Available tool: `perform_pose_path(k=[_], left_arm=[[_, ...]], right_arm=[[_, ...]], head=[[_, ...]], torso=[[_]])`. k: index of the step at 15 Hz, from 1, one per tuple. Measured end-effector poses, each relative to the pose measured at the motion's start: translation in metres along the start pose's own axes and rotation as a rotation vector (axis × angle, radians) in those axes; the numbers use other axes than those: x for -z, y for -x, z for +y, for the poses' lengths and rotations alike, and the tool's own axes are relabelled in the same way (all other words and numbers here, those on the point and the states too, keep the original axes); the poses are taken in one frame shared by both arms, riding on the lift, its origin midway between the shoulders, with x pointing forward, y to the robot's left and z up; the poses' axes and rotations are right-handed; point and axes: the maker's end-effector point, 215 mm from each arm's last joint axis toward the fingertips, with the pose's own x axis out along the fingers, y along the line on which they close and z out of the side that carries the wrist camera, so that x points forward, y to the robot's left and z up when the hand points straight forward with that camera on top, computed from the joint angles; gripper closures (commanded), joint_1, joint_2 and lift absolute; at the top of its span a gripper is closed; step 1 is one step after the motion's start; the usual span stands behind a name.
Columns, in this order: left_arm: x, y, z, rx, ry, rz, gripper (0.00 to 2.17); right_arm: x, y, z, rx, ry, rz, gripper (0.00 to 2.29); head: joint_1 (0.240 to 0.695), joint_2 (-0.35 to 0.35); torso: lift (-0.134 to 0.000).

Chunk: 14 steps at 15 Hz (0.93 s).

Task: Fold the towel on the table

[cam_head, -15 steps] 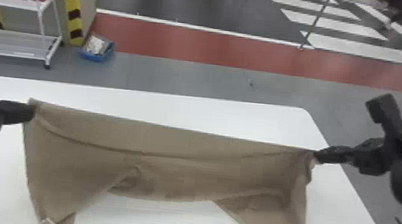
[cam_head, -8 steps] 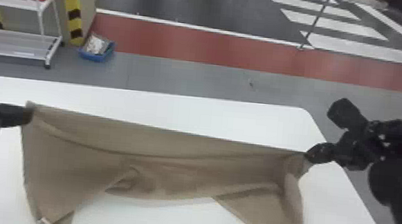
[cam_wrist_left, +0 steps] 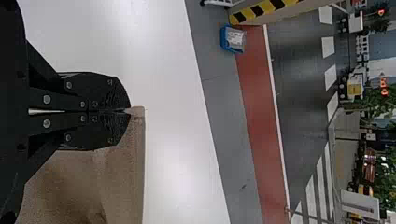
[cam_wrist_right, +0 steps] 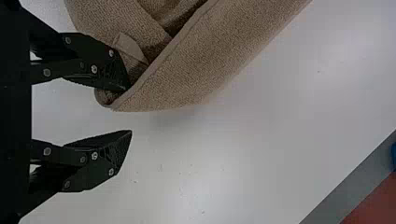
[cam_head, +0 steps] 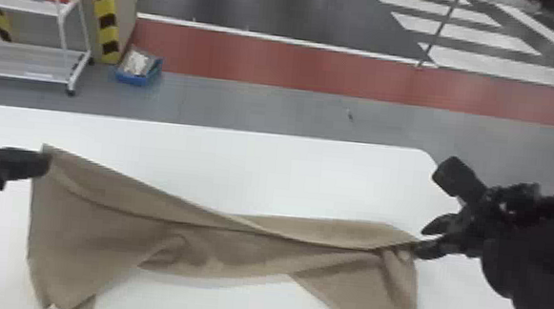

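Over the white table [cam_head: 288, 176], the towel [cam_head: 89, 212] is being pinched by the left gripper [cam_head: 46, 163]; the right gripper [cam_head: 419, 242] is being opened; beyond the table, grey floor [cam_head: 265, 110] is being edged by red [cam_head: 274, 65].

Toward six o'clock in the head view, the towel [cam_head: 210, 251] is matt cloth, its rough, nubbly pile plain to see up close. The surface [cam_head: 241, 172] under it is smooth with a soft sheen. At nine and three o'clock, the left gripper [cam_head: 48, 165] and right gripper [cam_head: 419, 243] have matt jaws carrying shiny metal screw heads [cam_wrist_left: 46, 99]. Toward eleven o'clock the box [cam_head: 136, 78] looks like smooth plastic; the far floor [cam_head: 279, 3] at twelve is glossy.
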Motion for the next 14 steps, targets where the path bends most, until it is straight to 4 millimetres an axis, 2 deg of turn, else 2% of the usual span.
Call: perform_pose_path(k=[4,8,12,14], left_arm=[[-0.001,-0.001,0.003,-0.005,0.004,0.0,1.91],[-0.002,-0.003,0.004,-0.006,0.005,0.002,1.91],[-0.001,-0.003,0.008,-0.012,0.011,0.002,1.91],[0.0,-0.002,0.011,-0.016,0.015,0.001,1.91]], right_arm=[[0.009,0.003,-0.006,0.018,-0.02,0.021,0.48],[0.019,0.009,-0.023,0.064,-0.016,0.078,0.5],[0.031,0.004,-0.033,0.069,-0.019,0.128,0.52],[0.039,0.003,-0.041,0.069,-0.031,0.149,0.69]], head=[[0.695,-0.226],[0.695,-0.242],[0.695,-0.255],[0.695,-0.265]], torso=[[-0.124],[-0.124],[-0.124],[-0.124]])
